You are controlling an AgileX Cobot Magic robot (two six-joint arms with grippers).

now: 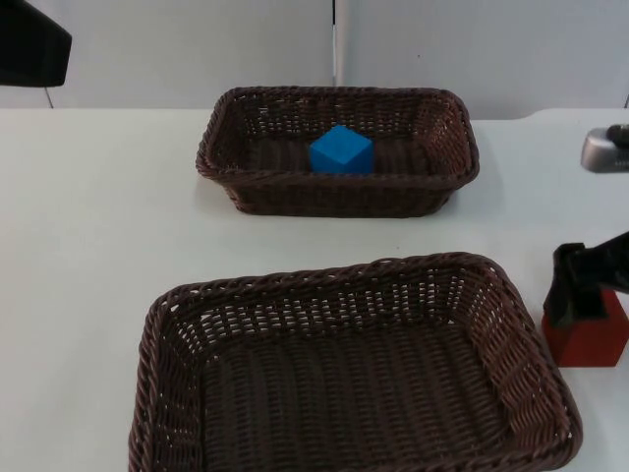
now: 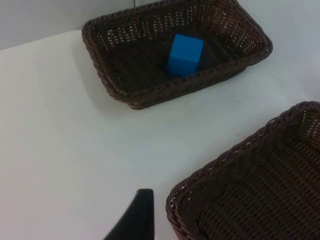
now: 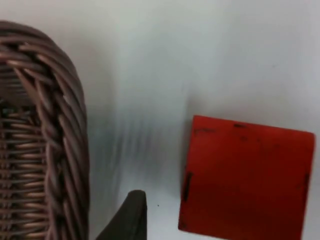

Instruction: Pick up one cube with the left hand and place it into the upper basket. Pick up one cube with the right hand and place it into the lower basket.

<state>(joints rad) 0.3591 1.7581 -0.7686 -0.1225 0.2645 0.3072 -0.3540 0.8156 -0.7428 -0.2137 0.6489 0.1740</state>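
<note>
Status: blue cube (image 1: 341, 151) resting inside the upper basket (image 1: 337, 100), near the front wall, so the left-hand half of the task judged complete. Lower basket (image 1: 344, 285) holding no cube. Red cube (image 1: 588, 331) standing on the white table (image 1: 98, 226), just beside the lower basket's right rim, apart from the wicker.

Right gripper (image 1: 580, 290) positioned directly over the red cube, dark fingers down at the cube's upper faces. Jaw state: cannot tell; in the right wrist view one fingertip (image 3: 127, 217) standing clear of the cube's side face, possibly pointing to fingers spread and not yet closed, but contact on the far side not visible.

Left gripper (image 2: 135, 220) held up off to the left of both baskets, waiting; only one fingertip visible, so spread or closed not determinable.

Handling notes, red cube:
- Judged rigid and light, probably wood or hard plastic, with flat, smooth painted faces carrying small dark scuffs.
- Not fragile; moderate squeeze sufficient.
- Smooth faces liable to slip under an off-centre grip.
- Take hold on two opposite vertical faces, pads flat and centred, not on edges or corners.
- Keep the inner finger clear of the basket rim when closing.
- Lift straight up to clear the rim before carrying across into the lower basket.
</note>
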